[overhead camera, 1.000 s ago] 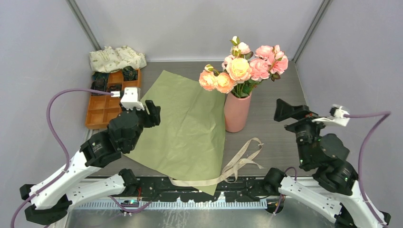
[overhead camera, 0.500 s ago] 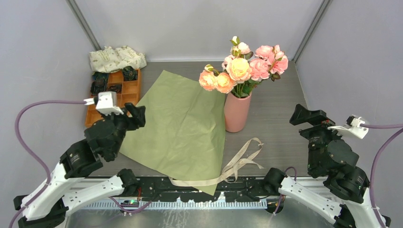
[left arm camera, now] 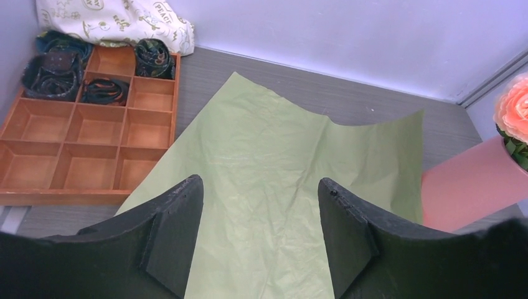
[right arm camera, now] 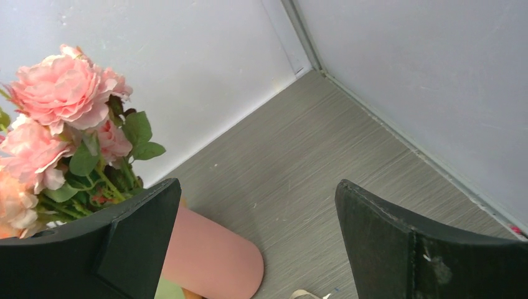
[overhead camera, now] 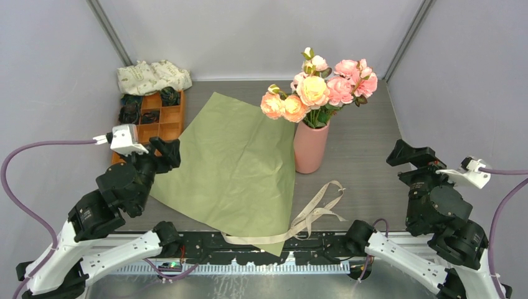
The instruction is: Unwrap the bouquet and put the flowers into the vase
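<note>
Flowers (overhead camera: 320, 87) stand upright in the vase (overhead camera: 311, 148) at the middle of the desk (overhead camera: 367, 124) in the top view, with the blooms fanning out above its mouth. Just left of the vase the green paper (overhead camera: 240, 168) lies spread flat. Its right edge runs close by the vase's foot and its near corner reaches the desk's near edge. The ribbon (overhead camera: 311, 215) trails loose across that near corner and up toward the vase. An orange tray (overhead camera: 140, 134) sits at the far left, its right side just beside the paper's far-left edge, and a printed cloth bundle (overhead camera: 154, 76) lies against its far end. The left claw (overhead camera: 169, 154) hangs over the paper's left edge and the right claw (overhead camera: 398, 165) is well right of the vase. Bare desk runs from the vase to the right wall. In the left wrist view the jaws stand partly apart with nothing between them. The creased paper fills the gap below, the tray with dark coiled items (left arm camera: 56, 65) in its far compartments is on the left, and the vase shows at the right border. In the right wrist view the jaws are spread wide and grip nothing. Between them bare desk stretches to the far right corner where the walls meet, and the vase and pink blooms sit by the left finger.
</note>
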Available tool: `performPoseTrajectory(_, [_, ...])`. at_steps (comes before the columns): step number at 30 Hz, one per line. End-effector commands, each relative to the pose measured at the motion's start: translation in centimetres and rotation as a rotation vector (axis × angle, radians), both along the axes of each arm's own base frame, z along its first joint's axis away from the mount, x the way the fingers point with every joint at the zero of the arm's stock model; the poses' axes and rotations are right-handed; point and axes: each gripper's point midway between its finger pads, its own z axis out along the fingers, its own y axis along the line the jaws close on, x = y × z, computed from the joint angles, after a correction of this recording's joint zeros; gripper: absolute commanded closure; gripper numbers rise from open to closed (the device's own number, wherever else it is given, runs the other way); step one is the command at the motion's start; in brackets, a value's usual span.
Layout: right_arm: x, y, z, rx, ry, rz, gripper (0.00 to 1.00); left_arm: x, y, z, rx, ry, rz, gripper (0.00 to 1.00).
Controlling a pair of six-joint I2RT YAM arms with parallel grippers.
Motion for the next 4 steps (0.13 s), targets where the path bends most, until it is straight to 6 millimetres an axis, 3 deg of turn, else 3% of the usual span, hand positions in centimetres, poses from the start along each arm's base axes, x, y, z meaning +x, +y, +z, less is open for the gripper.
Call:
performPoseTrajectory(1, [-0.22, -1.13, 0.77, 0.013, 0.008, -0.091, 0.00, -0.05, 0.67, 1.23, -0.032, -0.025, 0.030, 0.32])
performPoseTrajectory(4, [-0.20, -1.01, 0.89, 0.037, -0.004, -0.083, 0.01, -0.10, 0.85, 1.22, -0.031, -0.026, 0.035, 0.31])
